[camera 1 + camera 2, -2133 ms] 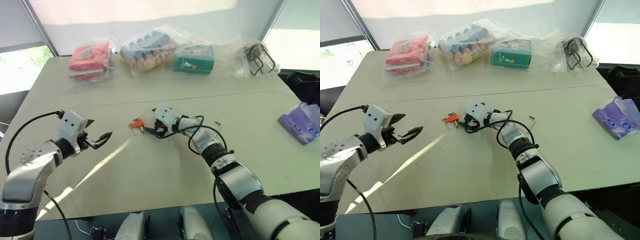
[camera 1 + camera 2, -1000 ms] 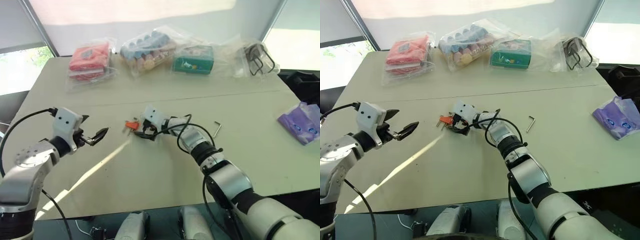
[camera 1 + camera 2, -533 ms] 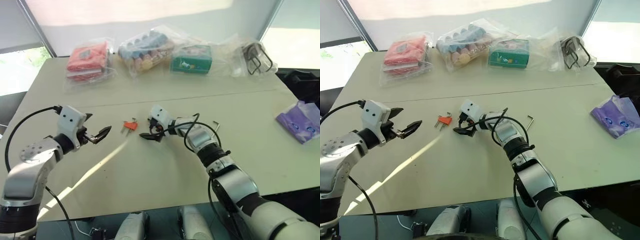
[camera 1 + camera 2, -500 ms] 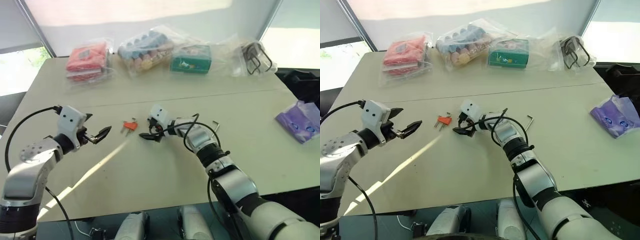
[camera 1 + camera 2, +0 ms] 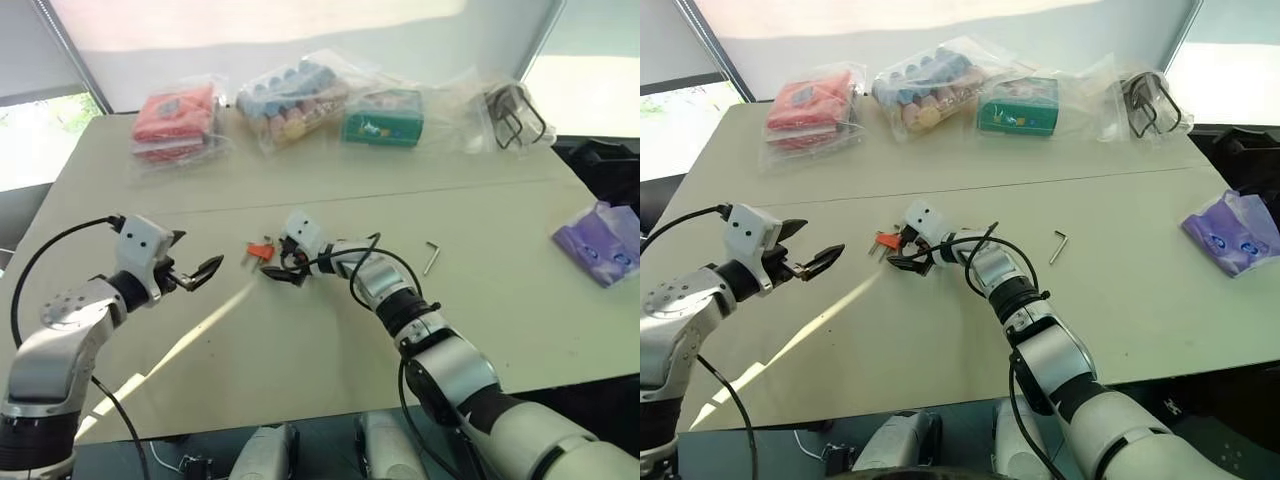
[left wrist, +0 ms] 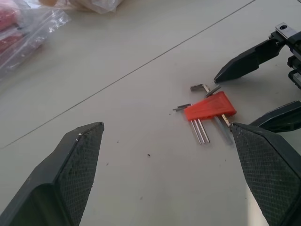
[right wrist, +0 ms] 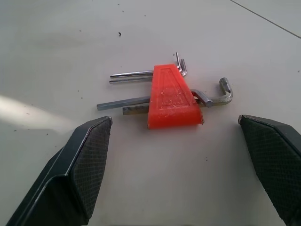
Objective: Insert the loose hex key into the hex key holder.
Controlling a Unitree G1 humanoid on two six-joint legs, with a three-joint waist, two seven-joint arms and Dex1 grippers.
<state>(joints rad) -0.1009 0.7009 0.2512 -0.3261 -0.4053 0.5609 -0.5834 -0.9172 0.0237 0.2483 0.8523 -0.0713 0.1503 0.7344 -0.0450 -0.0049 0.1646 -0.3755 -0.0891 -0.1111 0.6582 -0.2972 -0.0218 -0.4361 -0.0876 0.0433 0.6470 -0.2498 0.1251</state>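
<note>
A pale beige tabletop point(image 5: 330, 175) fills the room's middle, a thin seam running across it. Behind the tabletop hangs a bright white window blind point(image 5: 260, 20), and a streak of sunlight point(image 5: 200, 335) falls across the tabletop's near left part.

Both arms reach inward, left pincer point(image 5: 197, 272) and right pincer point(image 5: 281, 267) spread wide.
</note>
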